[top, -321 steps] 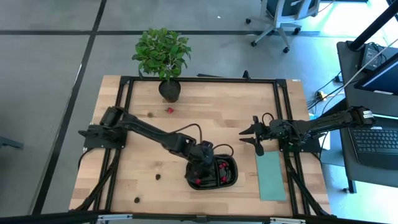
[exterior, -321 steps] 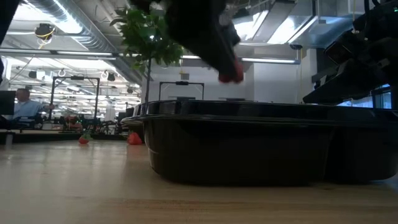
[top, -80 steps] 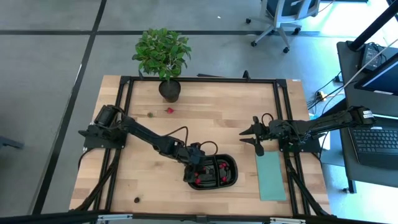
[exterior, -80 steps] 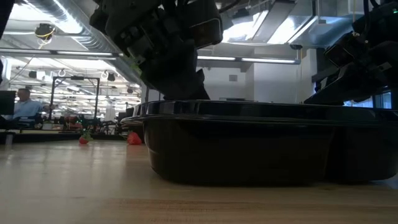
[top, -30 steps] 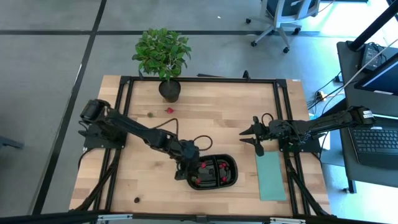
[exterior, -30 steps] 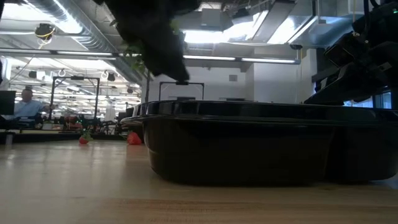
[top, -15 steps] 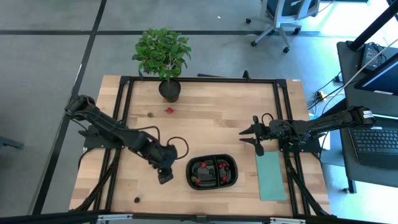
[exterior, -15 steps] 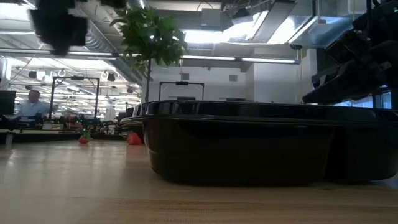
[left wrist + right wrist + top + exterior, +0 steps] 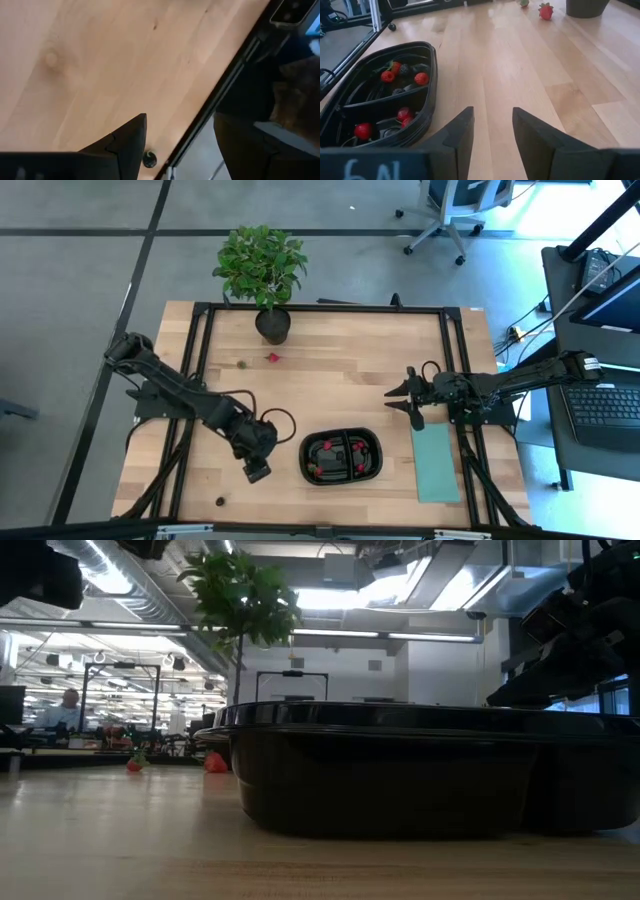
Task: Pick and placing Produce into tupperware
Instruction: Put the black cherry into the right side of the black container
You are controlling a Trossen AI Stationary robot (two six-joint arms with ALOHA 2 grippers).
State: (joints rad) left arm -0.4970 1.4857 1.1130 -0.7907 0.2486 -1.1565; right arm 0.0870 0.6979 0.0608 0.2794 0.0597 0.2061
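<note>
The black oval tupperware (image 9: 341,457) stands near the table's front edge, with several red and dark berries (image 9: 421,78) lying in its two compartments. My left gripper (image 9: 257,470) hovers open over bare wood just left of it, fingers wide apart (image 9: 180,145) and holding nothing. A dark berry (image 9: 149,159) lies on the wood by the front edge (image 9: 219,501). A red berry (image 9: 272,357) and a greenish one (image 9: 241,364) rest on the table near the plant pot. My right gripper (image 9: 405,400) waits open to the right of the tupperware, with nothing between its fingers (image 9: 492,130).
A potted green plant (image 9: 262,270) stands at the far edge. A flat pale teal rectangle (image 9: 436,463) lies at the near right. Black frame rails (image 9: 200,360) run along the table's sides. Bare wood spreads across the middle and the near left.
My left gripper has drawn away from the tupperware's left compartment toward the table's left and near edge, and now hangs over bare wood beside the container. The tupperware and its berries have stayed in place.
</note>
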